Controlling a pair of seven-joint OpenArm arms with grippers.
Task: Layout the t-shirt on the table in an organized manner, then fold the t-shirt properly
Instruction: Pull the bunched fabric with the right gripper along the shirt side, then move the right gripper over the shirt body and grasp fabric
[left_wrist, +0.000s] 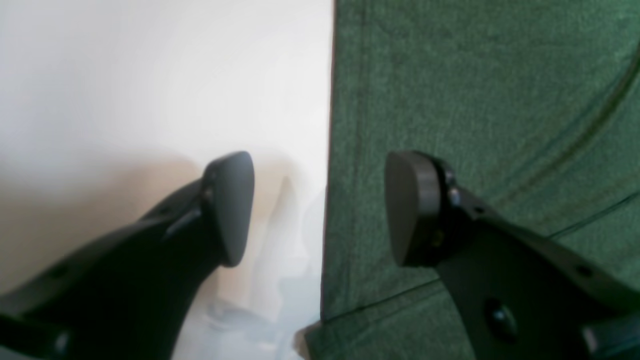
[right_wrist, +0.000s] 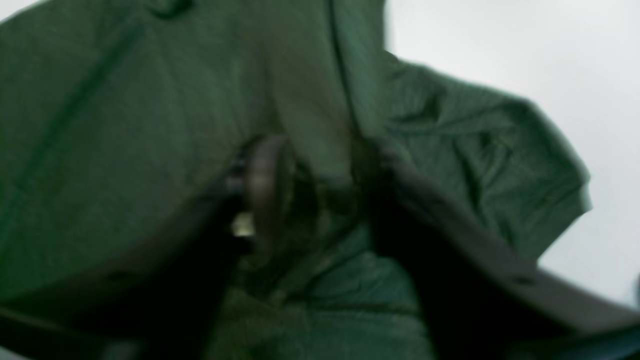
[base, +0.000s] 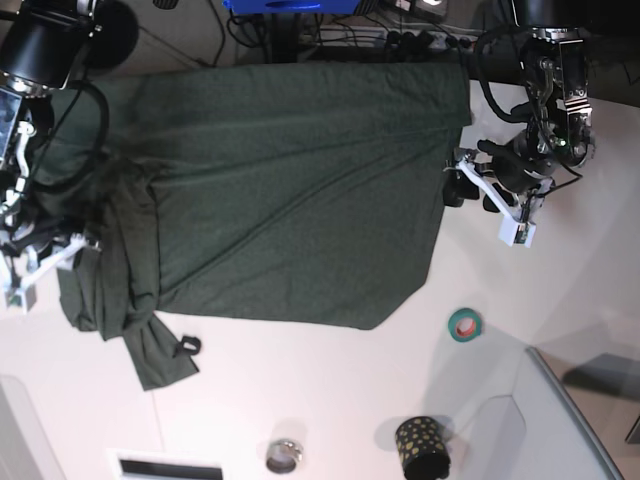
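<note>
Cloth of the t-shirt (right_wrist: 125, 150) bunches between the part-open right gripper (right_wrist: 320, 195) (grip unclear), while the wide, empty left gripper (left_wrist: 320, 210) straddles its straight edge.

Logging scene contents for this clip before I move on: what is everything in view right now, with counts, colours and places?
t-shirt: one, dark green, spread over the table's far half, bunched at the base view's left.
table: one, white, under everything.
tape roll: one, teal and red, right of the shirt.
cup: one, black with gold dots, near edge.
small round tin: one, metallic, near edge.
bin: one, grey, lower right corner.
cables: several, dark, far edge.
left pincer: one, black, open, astride the shirt's edge.
right pincer: one, black, blurred, in bunched fabric.
</note>
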